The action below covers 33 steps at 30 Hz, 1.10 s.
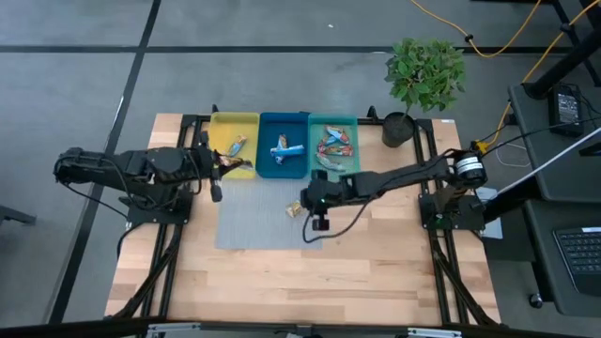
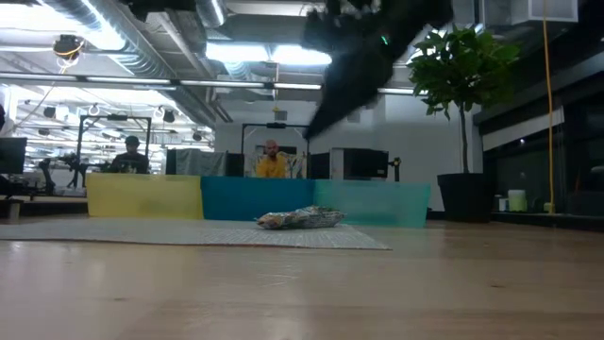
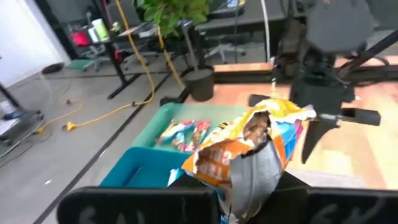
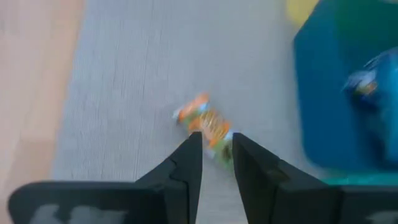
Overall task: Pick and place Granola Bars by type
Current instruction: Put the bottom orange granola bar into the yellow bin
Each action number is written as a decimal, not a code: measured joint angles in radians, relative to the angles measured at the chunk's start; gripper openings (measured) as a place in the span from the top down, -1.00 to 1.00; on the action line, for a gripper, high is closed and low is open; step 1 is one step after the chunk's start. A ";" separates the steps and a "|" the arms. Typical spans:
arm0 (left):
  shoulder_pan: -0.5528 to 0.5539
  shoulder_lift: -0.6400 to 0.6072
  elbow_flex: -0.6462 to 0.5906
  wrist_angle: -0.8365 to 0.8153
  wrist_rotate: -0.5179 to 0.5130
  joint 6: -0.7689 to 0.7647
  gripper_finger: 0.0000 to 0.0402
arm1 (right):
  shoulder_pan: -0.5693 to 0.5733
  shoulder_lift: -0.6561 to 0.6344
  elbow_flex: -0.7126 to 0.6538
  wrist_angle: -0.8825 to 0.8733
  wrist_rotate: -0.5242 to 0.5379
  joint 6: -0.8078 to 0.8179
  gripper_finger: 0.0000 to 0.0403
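My left gripper is shut on a tan-orange granola bar above the near rim of the yellow tray. My right gripper hovers open over the grey mat, well above an orange-green bar that lies flat on the mat. The yellow tray holds one bar, the blue tray holds blue bars, and the teal tray holds several red-orange bars. My left gripper pinches the bar between its two fingers at the crumpled silver end of the wrapper. The rest of the bar sticks out past the fingertips toward the trays. It is lifted clear of the table.
The three trays stand side by side along the far edge of the mat. A potted plant stands at the table's far right corner. Bare wood table lies on the near side of the mat. People sit in the room behind.
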 joint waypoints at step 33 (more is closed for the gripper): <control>0.667 0.270 0.181 -0.134 0.067 0.070 0.94 | 0.104 -0.201 -0.369 0.478 0.076 -0.122 0.55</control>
